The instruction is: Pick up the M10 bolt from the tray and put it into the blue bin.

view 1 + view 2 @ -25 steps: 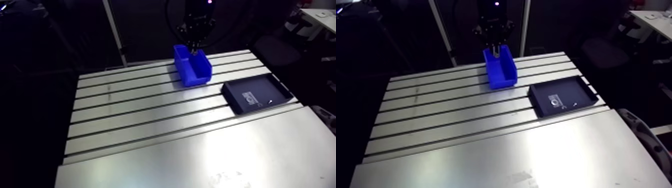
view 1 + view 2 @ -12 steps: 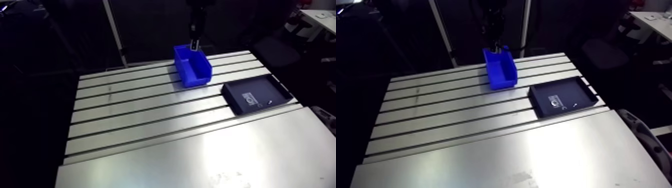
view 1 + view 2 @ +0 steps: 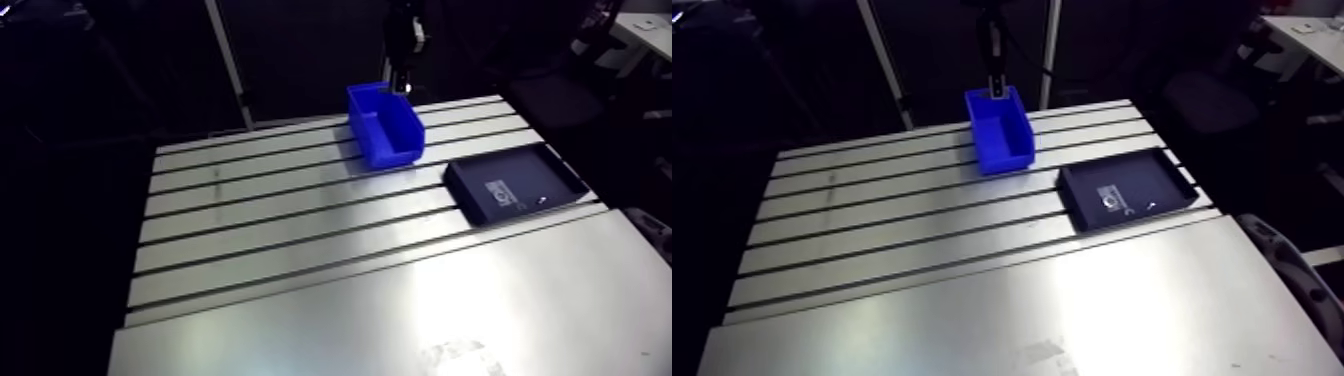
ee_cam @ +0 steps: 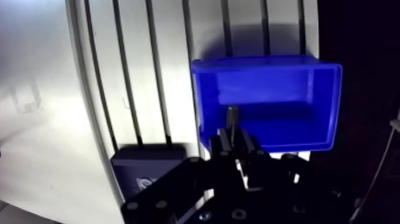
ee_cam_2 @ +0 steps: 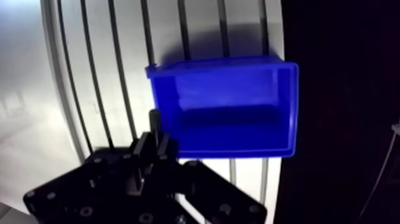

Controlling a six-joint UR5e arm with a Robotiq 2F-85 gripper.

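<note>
The blue bin (image 4: 271, 89) stands open-topped at the table's far edge, also seen in the arm view (image 3: 385, 127). My gripper (image 4: 233, 142) hangs above the bin's near wall, its fingers close together and shut on a thin dark bolt (image 4: 232, 117) that sticks out past the fingertips over the bin's inside. In the arm view the gripper (image 3: 400, 82) is small and dark above the bin's back rim. The black tray (image 3: 515, 185) lies to the right of the bin.
The tray holds a pale label or ring (image 3: 1110, 200) and a small bright piece (image 3: 1151, 208). The slotted aluminium table (image 3: 300, 250) stretches toward the camera. Dark space drops off beyond the bin, at the table's far edge.
The gripper has risen from just inside the bin to above its back rim, shifting slightly right. Bin and tray have stayed in place.
</note>
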